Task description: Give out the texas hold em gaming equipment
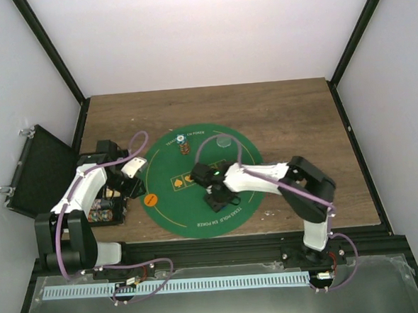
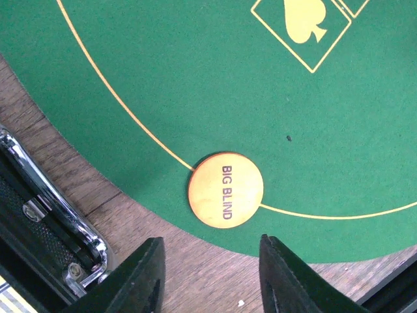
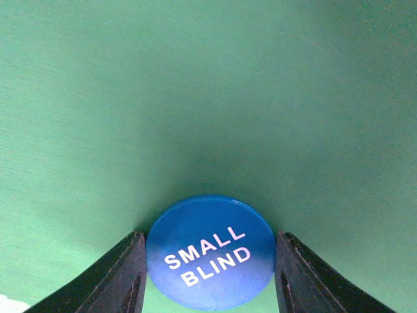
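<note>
Two blind markers noted. Orange disc (image 2: 225, 190), marked BIG BLIND, flat on the green mat (image 2: 195, 78), astride its yellow border line near the mat's edge. Left gripper (image 2: 212, 251) over bare wood near it, jaws apart, nothing between them. Blue disc (image 3: 210, 261), marked SMALL BLIND, pinched by its rim in the right gripper (image 3: 209, 236), close over plain green felt. Reads as the placing of the small blind, with the big blind apparently already down. Next, by judgement: lower until flat on the felt, then open the jaws and lift straight off, to avoid dragging the disc.
</note>
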